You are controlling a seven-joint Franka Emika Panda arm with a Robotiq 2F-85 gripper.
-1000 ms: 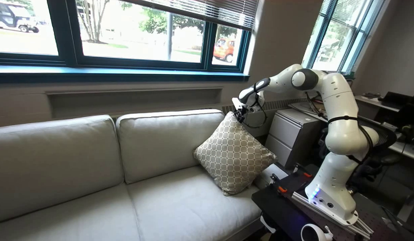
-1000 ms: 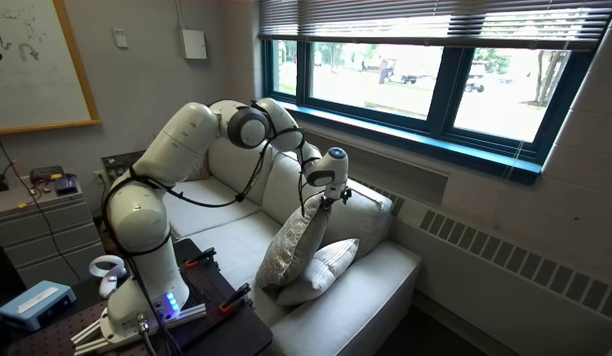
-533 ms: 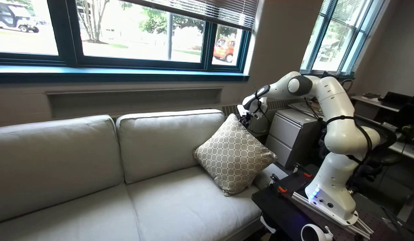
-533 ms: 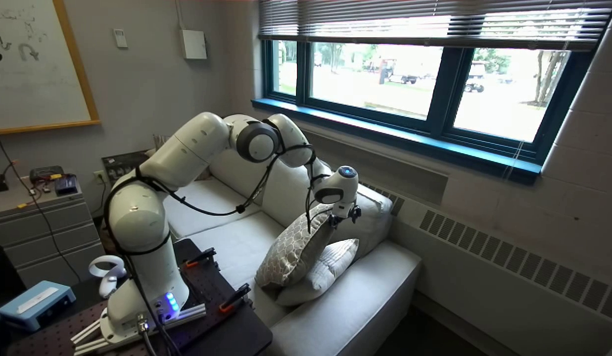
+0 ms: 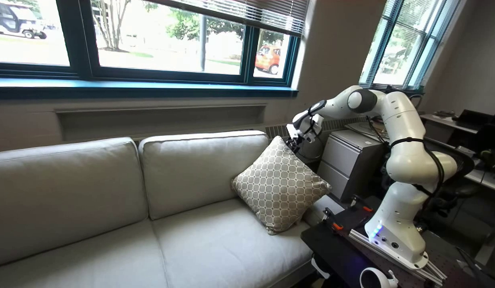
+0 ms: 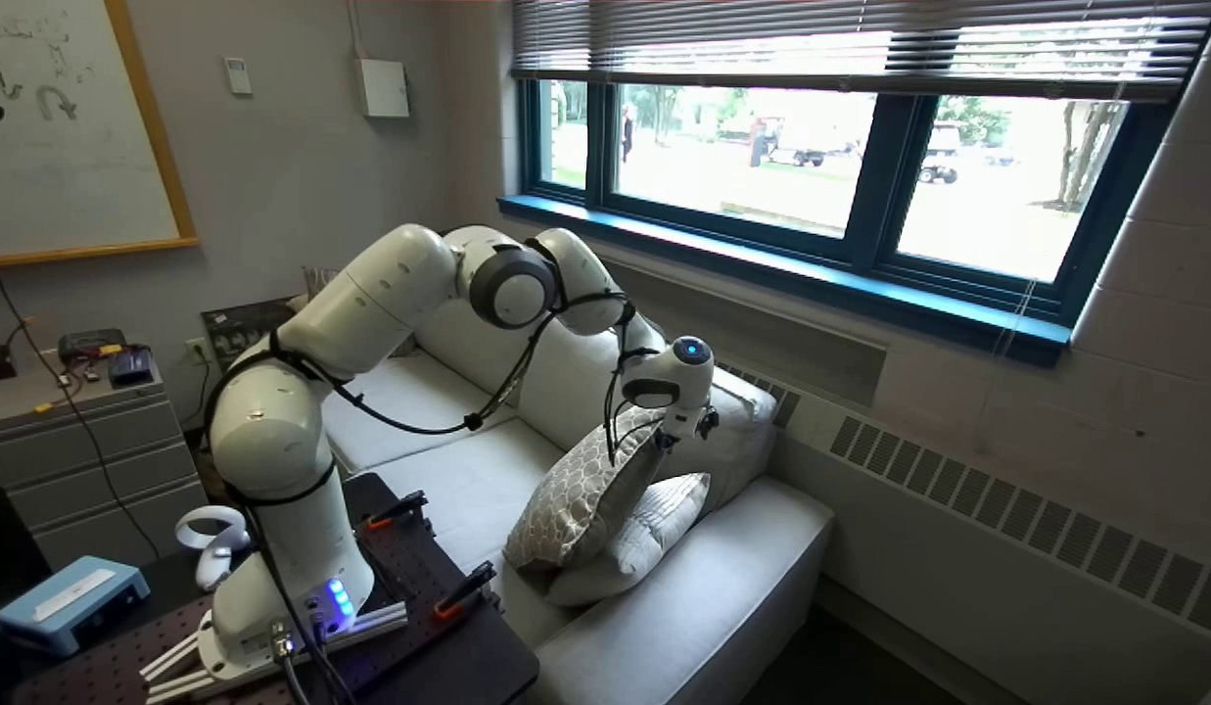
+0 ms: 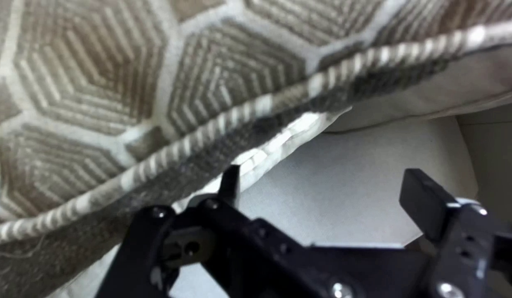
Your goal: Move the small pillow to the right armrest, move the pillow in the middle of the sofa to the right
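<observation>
The claw (image 7: 326, 190) is spread wide w/ nothing in it, hanging just beside the top of the patterned pillow (image 5: 281, 186); can't tell if its nearer finger (image 7: 229, 182) touches the piping (image 7: 222, 124). That pillow's at the right end of the sofa (image 5: 209, 176), stood on a corner & tilted toward the small pillow (image 6: 644, 539), which sits betw. it and the right armrest (image 6: 693, 599). IMO both are abt where they're wanted, so the main risk is wrecking it.

If the arm (image 5: 403, 124) goes sideways instead of lifting straight off, that finger could hook the piping & drag the patterned pillow fwd. B/c it's on a corner, a small tug would prob. spin it or drop it flat on the seat (image 5: 227, 240). Going lower looks worse to me: claw pushes the top corner, small one gets squashed or popped up over the armrest. Slack in the cable (image 6: 473, 422) is another worry; a loop dangles by the wrist (image 6: 654, 377), near the pillow, & might catch on the way out. Both pillows are prob. soft, so the pair could slump w/o any contact.
</observation>
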